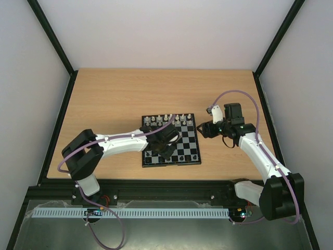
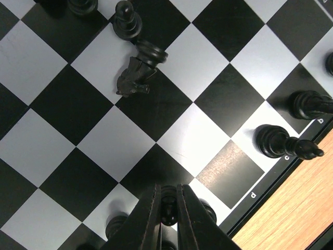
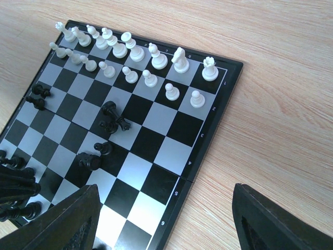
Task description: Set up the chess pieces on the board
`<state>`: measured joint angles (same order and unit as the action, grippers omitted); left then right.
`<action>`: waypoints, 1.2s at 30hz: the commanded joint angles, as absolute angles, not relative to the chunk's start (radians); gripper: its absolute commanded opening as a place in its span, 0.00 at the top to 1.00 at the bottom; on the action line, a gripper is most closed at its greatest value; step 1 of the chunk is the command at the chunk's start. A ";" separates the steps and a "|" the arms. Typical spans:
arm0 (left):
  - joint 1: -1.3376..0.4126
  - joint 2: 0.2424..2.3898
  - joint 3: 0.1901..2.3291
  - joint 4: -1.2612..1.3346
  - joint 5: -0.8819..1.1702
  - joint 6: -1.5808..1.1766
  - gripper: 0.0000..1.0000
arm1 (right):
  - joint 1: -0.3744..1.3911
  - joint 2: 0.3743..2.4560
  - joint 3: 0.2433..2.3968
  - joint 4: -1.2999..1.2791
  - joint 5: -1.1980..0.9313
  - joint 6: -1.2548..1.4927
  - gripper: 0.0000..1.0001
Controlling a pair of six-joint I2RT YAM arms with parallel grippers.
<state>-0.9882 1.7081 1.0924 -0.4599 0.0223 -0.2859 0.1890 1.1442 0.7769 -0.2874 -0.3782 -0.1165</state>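
The chequered board [image 1: 190, 141] lies mid-table. White pieces [image 1: 165, 120] stand in two rows along its far edge, also in the right wrist view [image 3: 136, 53]. My left gripper [image 1: 165, 150] hovers over the board's near side; in its wrist view the gripper [image 2: 168, 209] is shut on a small black piece [image 2: 169, 203] just above the squares [image 2: 119, 140]. A black knight [image 2: 136, 78] lies toppled by a black pawn [image 2: 127, 22]. Two black pieces [image 2: 283, 143] stand at the board's edge. My right gripper [image 1: 203, 129] is open and empty beside the board's right edge [image 3: 208, 140].
More black pieces [image 3: 112, 119] lie and stand loose in the board's middle, others [image 3: 37, 96] near its left side. Bare wood table [image 3: 281, 104] surrounds the board. Black frame posts and white walls enclose the table.
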 commanded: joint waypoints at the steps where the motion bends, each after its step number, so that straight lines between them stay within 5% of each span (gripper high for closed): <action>1: -0.992 1.732 1.082 -0.489 0.029 -0.276 0.95 | 0.183 1.144 0.767 -0.328 -0.398 -0.126 0.29; 16: -0.993 1.757 1.093 -0.498 0.009 -0.278 0.92 | 0.184 1.143 0.767 -0.329 -0.400 -0.128 0.29; 25: -0.992 1.735 1.163 -0.545 -0.020 -0.267 0.76 | 0.183 1.142 0.767 -0.332 -0.402 -0.128 0.29; 36: -0.967 1.790 1.298 -0.522 -0.062 -0.288 0.75 | 0.184 1.134 0.767 -0.331 -0.396 -0.129 0.29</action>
<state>-0.9798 1.7550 1.2274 -0.5179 -0.0326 -0.2733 0.1890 1.1442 0.7769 -0.2886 -0.3847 -0.1204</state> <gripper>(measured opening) 0.244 0.711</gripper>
